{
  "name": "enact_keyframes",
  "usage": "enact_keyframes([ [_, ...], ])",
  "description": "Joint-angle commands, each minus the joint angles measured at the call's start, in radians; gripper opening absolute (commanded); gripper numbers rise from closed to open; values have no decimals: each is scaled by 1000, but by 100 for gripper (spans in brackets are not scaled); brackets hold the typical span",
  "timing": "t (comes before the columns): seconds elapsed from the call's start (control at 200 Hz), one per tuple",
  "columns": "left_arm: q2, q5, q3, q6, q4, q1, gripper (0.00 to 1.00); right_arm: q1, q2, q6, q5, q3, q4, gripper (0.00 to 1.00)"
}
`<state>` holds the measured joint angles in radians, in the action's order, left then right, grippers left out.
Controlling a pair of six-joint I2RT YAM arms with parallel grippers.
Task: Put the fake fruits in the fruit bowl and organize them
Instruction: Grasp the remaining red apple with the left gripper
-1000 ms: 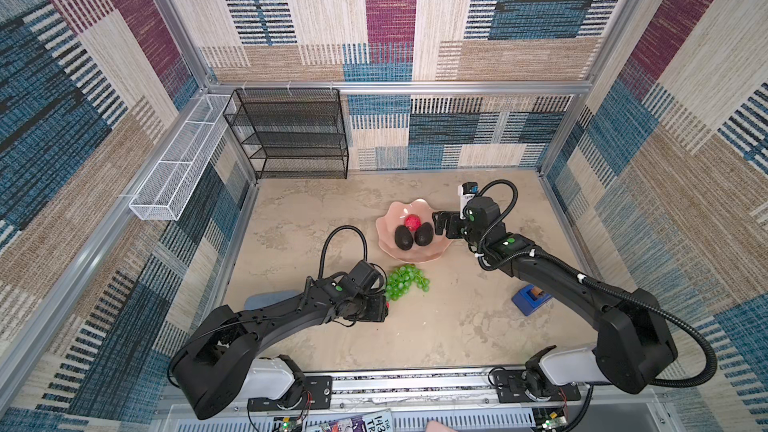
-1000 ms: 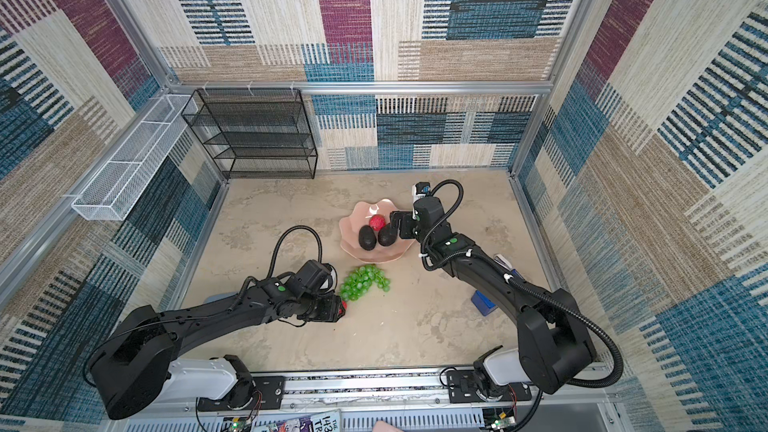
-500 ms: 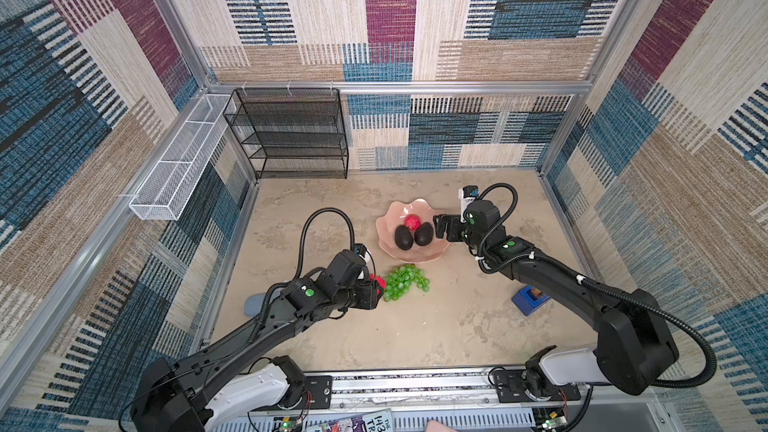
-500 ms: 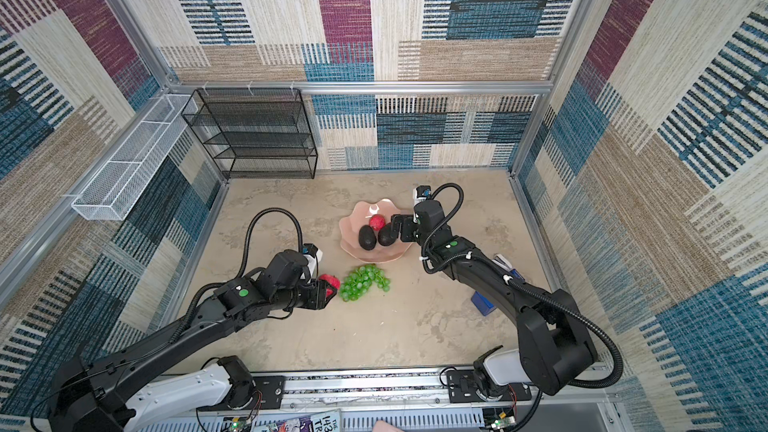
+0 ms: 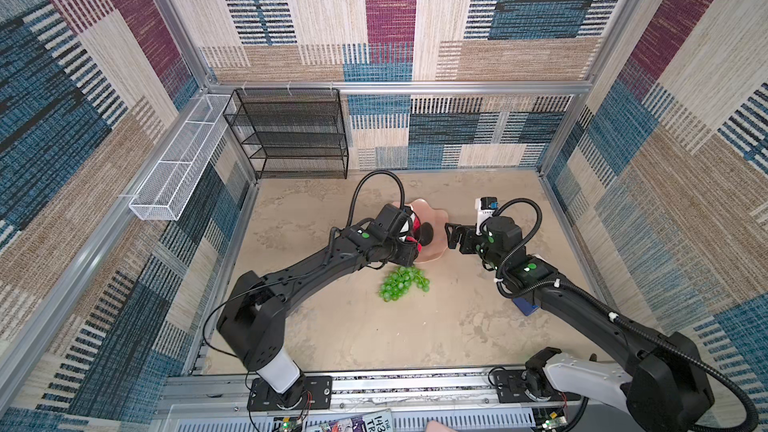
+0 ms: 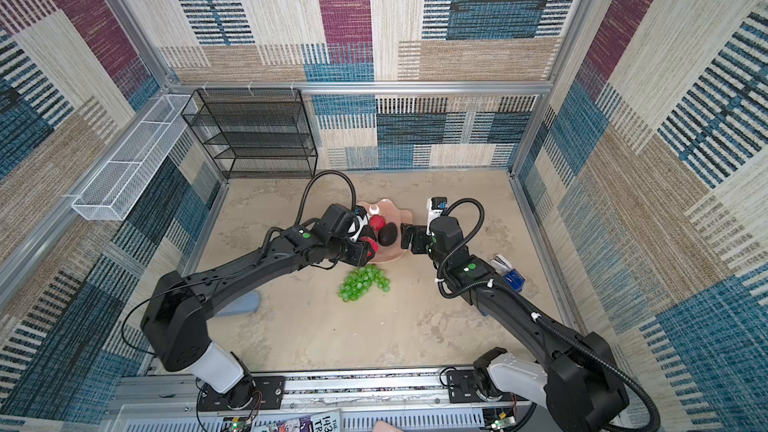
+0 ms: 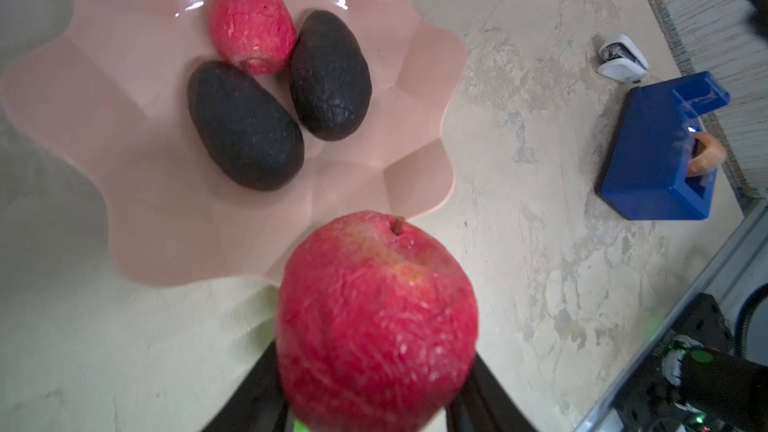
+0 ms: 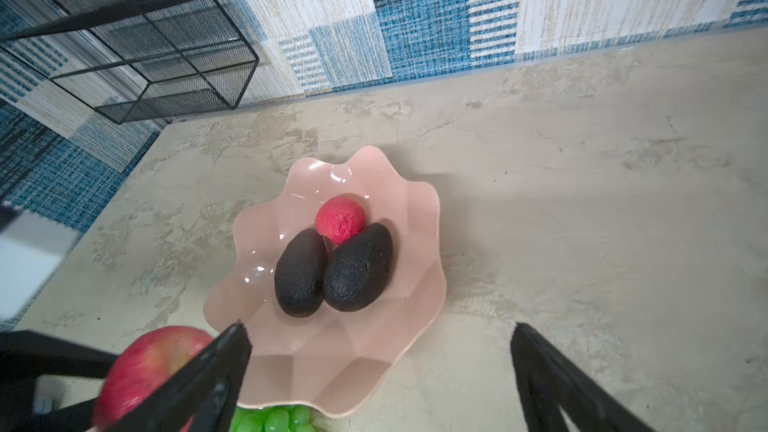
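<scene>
left gripper (image 7: 370, 388): pinching the held red fruit (image 7: 376, 326) between its two fingers. A second ago it was down at the table, left of the grapes and closing. It is now raised and has swung far and right to the bowl's near-left rim.
change, meaning: the last red fruit is off the table and at the bowl. By my reading the pick is done and the drop is the step in hand.
wire tray (image 5: 166, 176) and mesh shelf (image 5: 291, 135): far left, well apart from the work, with nothing visible in either.
fruit bowl (image 7: 104, 118): mid-table and upright, apparently unmoved over the last second.
bowl contents: two avocados (image 7: 245, 126) (image 7: 330, 76) lie side by side and touching. The red fruit in the bowl (image 7: 251, 27) is tucked against their far ends. The near and left parts of the bowl are bare, so there is room for the drop.
grapes (image 5: 402, 286): on the table just beside the bowl's near rim, not yet placed. They are probably the last item.
right gripper (image 8: 378, 328): fingers spread wide and holding nothing. It sits at the bowl's right edge, much where it was a second ago.
tape dispenser (image 7: 656, 151): on the table at the right, clear of the bowl.
</scene>
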<state>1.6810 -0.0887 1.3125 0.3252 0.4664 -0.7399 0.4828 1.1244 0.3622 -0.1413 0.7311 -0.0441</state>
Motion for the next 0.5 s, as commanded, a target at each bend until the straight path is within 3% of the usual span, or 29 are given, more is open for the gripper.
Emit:
enact_keyframes([
  [0.0, 96, -36, 91, -94, 23, 8, 50, 0, -44, 19, -27, -23, -6, 99],
  [0.27, 274, -23, 235, -109, 70, 20, 49, -1, -90, 28, -33, -57, -13, 100],
  [0.496, 329, 13, 273, -92, 98, 26, 58, -1, -86, 22, -34, -57, -10, 100],
])
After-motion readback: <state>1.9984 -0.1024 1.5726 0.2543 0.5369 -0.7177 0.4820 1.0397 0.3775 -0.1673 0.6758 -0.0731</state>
